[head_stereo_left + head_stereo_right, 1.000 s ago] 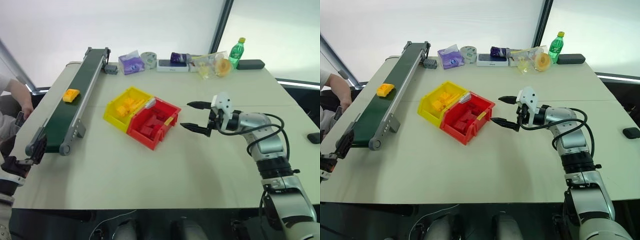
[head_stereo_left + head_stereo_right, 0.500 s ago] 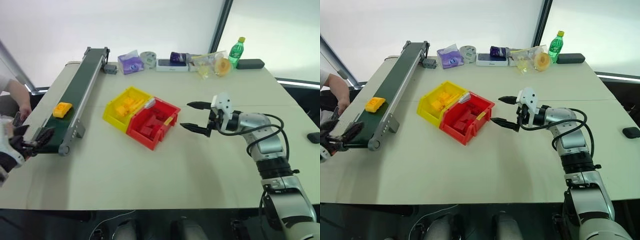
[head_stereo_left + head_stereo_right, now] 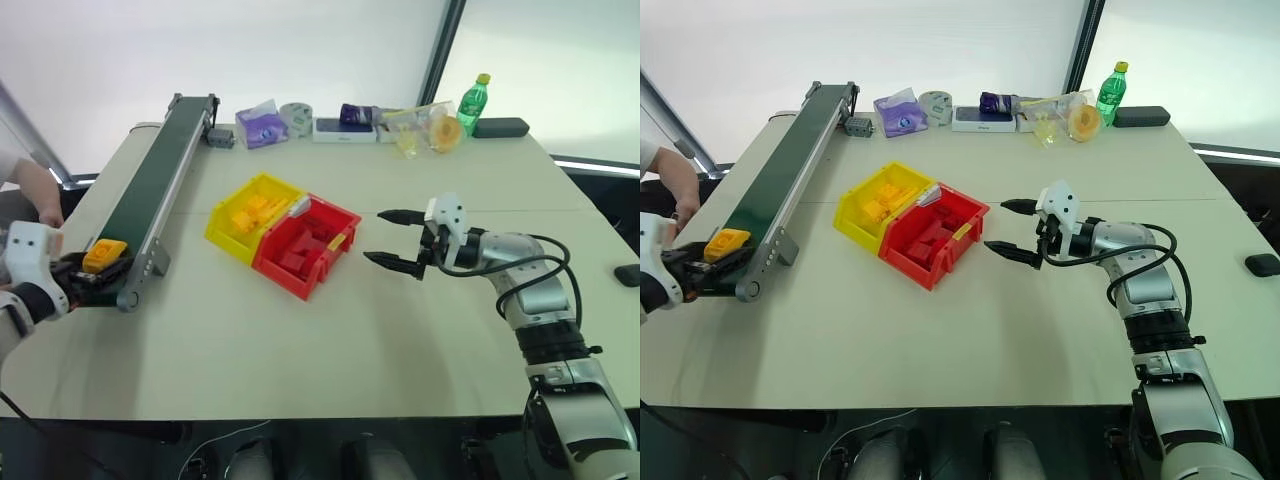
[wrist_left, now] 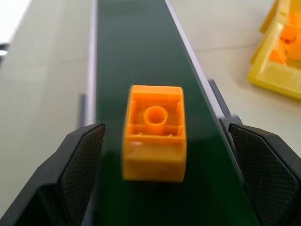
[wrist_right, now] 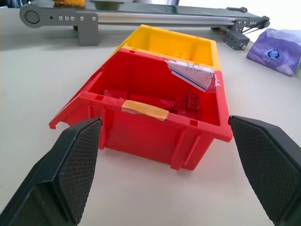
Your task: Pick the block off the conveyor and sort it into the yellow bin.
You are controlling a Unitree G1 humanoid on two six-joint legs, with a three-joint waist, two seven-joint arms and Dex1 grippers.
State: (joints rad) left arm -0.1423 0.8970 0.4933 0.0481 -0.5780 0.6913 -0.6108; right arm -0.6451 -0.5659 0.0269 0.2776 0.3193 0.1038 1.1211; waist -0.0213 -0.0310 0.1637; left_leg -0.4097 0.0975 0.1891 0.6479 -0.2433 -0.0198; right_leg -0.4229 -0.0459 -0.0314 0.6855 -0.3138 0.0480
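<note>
Left gripper (image 4: 160, 155): at the conveyor's near end, fingers spread either side of the block, not touching it.
Block (image 3: 104, 254): on the conveyor (image 3: 150, 190), near end, left.
Right gripper (image 3: 392, 239): open, empty, beside the red bin (image 3: 305, 243), right.
Yellow bin (image 3: 250, 217): joined to red bin's left, holds yellow pieces.
</note>
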